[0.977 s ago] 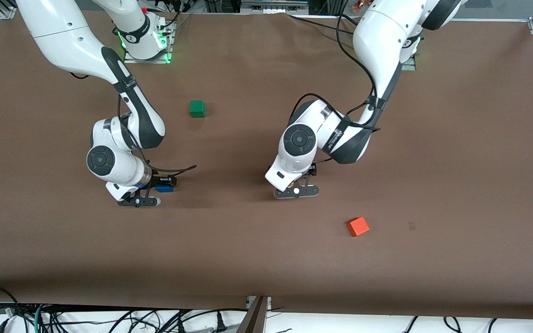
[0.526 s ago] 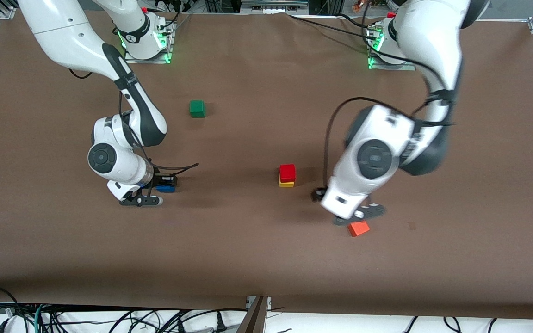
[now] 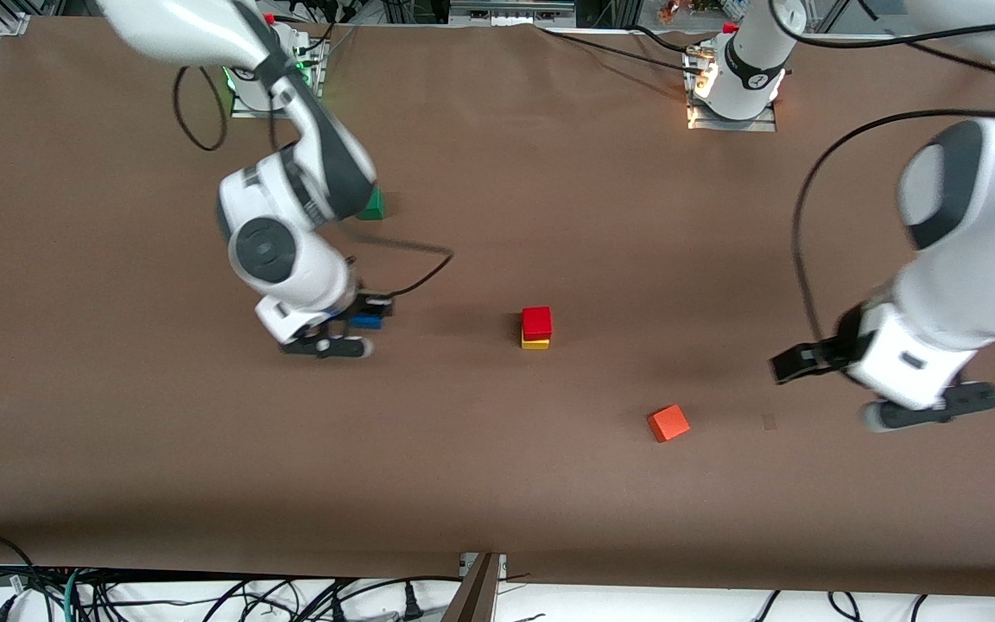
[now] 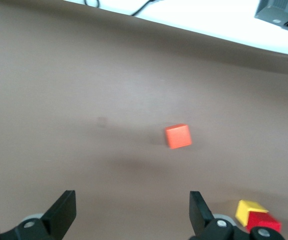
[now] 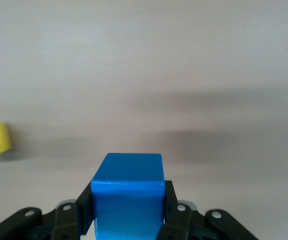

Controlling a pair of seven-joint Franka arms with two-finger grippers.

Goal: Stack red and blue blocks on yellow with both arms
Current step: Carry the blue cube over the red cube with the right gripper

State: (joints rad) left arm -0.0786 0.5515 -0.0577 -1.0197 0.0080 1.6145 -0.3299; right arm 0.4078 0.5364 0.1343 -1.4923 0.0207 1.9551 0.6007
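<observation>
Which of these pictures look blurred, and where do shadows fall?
Front view: sharp table, the left arm smeared, its open left tool over bare table; soft shadow beside the red block on the yellow block. Left wrist view: soft overall. Right wrist view: table streaked, the blue block in the right tool crisp.

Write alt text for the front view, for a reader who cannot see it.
Mid-table, a red block sits on a yellow block, while the right gripper holds a blue block above the table toward the right arm's end. The left gripper hangs open over the left arm's end; an orange cube lies nearer the camera, and a green cube is partly hidden by the right arm.
</observation>
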